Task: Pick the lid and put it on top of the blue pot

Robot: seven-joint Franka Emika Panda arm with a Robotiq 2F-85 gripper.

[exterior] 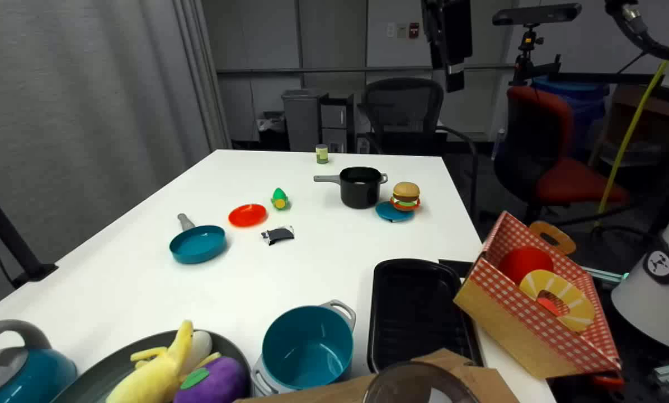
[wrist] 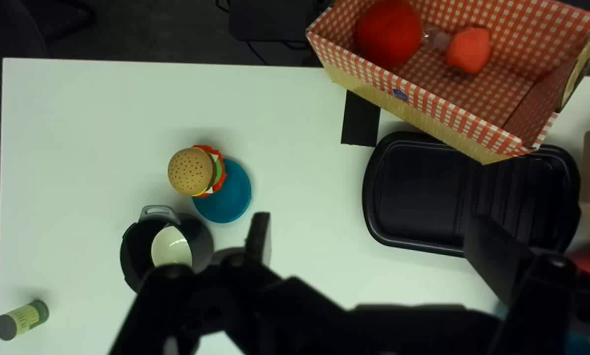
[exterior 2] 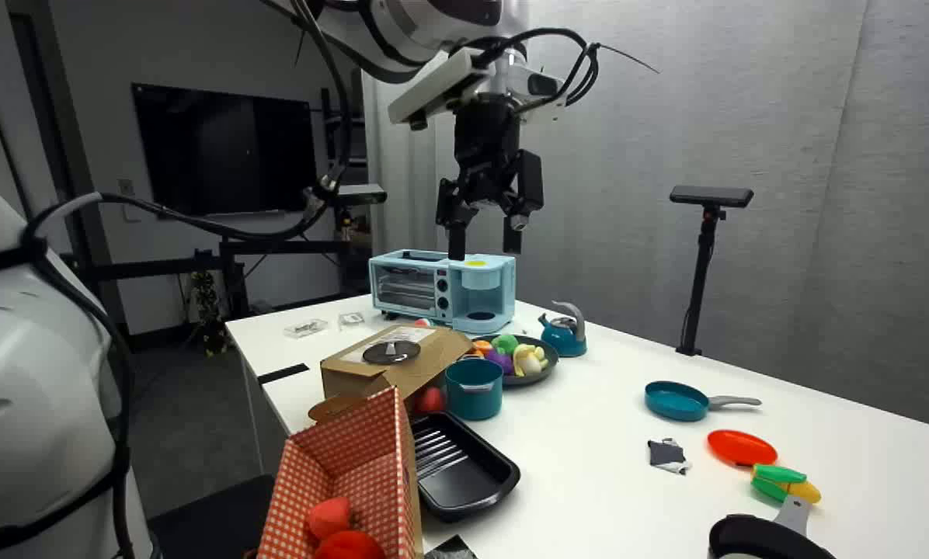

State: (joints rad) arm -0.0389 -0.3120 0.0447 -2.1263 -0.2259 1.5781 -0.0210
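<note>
The lid [exterior 2: 391, 352] is round see-through glass with a dark knob or handle area, lying on top of a cardboard box. It also shows, cut off, at the bottom edge of an exterior view [exterior: 418, 386]. The blue pot [exterior: 309, 347] is teal, deep and uncovered, with grey side handles. It stands beside the cardboard box, also seen in an exterior view [exterior 2: 474, 392]. In the wrist view the pot is mostly hidden behind the right-hand finger. My gripper [exterior 2: 485, 239] is open and empty, high above the table, pointing down. Its spread fingers also show in the wrist view [wrist: 371, 231].
The cardboard box [exterior 2: 356, 382] stands beside the pot. A black tray [exterior: 421, 308] and a red-checked box [exterior: 536, 347] lie close by. A pan with soft toys [exterior 2: 538, 374] and a kettle [exterior 2: 564, 339] stand behind. A black pot [exterior: 360, 193] is farther off.
</note>
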